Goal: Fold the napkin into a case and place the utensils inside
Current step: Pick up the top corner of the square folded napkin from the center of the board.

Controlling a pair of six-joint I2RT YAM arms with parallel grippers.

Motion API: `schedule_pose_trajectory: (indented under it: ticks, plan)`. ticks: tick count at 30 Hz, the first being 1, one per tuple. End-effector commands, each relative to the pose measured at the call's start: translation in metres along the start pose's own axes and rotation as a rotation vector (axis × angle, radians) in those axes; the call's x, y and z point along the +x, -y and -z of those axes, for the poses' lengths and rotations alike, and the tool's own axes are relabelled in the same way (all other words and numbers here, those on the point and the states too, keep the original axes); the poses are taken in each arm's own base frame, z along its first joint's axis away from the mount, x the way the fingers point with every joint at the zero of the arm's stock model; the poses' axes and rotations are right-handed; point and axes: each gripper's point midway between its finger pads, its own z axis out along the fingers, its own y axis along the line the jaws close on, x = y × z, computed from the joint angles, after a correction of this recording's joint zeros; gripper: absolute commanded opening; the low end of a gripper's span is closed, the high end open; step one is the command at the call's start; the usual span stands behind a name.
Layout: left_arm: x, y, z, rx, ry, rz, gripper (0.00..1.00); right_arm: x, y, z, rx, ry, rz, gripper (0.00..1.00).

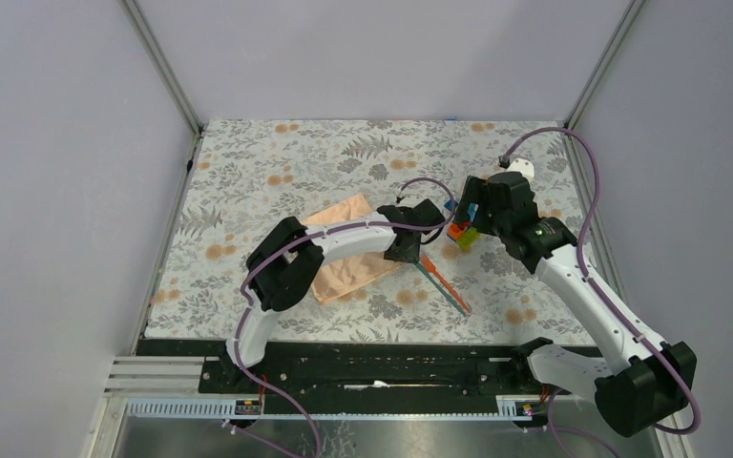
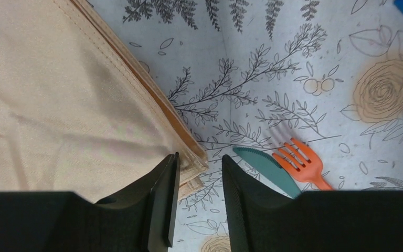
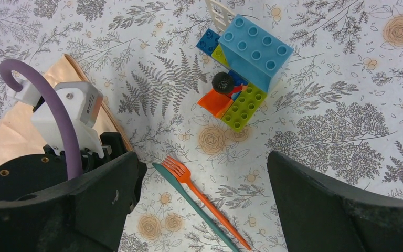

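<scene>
The peach-orange napkin (image 1: 348, 250) lies folded into a layered rectangle on the floral mat; it also shows in the left wrist view (image 2: 57, 94) and the right wrist view (image 3: 8, 137). My left gripper (image 1: 408, 250) (image 2: 199, 163) is open with a narrow gap, its jaws either side of the napkin's right corner, low over it. The teal knife (image 2: 265, 169) (image 3: 189, 202) and orange fork (image 2: 301, 163) (image 3: 204, 195) lie side by side on the mat just right of that corner (image 1: 444, 284). My right gripper (image 1: 465, 215) (image 3: 204, 163) is wide open and empty, above the toy blocks.
A cluster of multicoloured toy blocks (image 1: 460, 234) (image 3: 244, 73) sits on the mat (image 1: 277, 172) just beyond the utensils, under my right wrist. The left arm's wrist and purple cable (image 3: 63, 121) are close on the left of my right gripper.
</scene>
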Motion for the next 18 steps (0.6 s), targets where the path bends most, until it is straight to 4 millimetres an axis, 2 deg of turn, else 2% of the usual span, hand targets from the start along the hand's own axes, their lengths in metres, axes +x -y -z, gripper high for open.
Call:
schedule_pose_trajectory:
  ticks: [1,15,18]
  plan:
    - [-0.011,0.001,0.007,-0.024,0.044,-0.002,0.39,-0.003,-0.002,-0.002,-0.011,0.015,0.003,1.00]
    - [-0.022,-0.001,0.020,-0.028,0.085,0.007,0.19,0.000,-0.006,-0.004,-0.033,0.004,0.006,1.00]
    - [-0.025,-0.001,0.025,-0.024,0.097,0.013,0.11,0.001,-0.007,-0.004,-0.039,0.000,0.006,1.00]
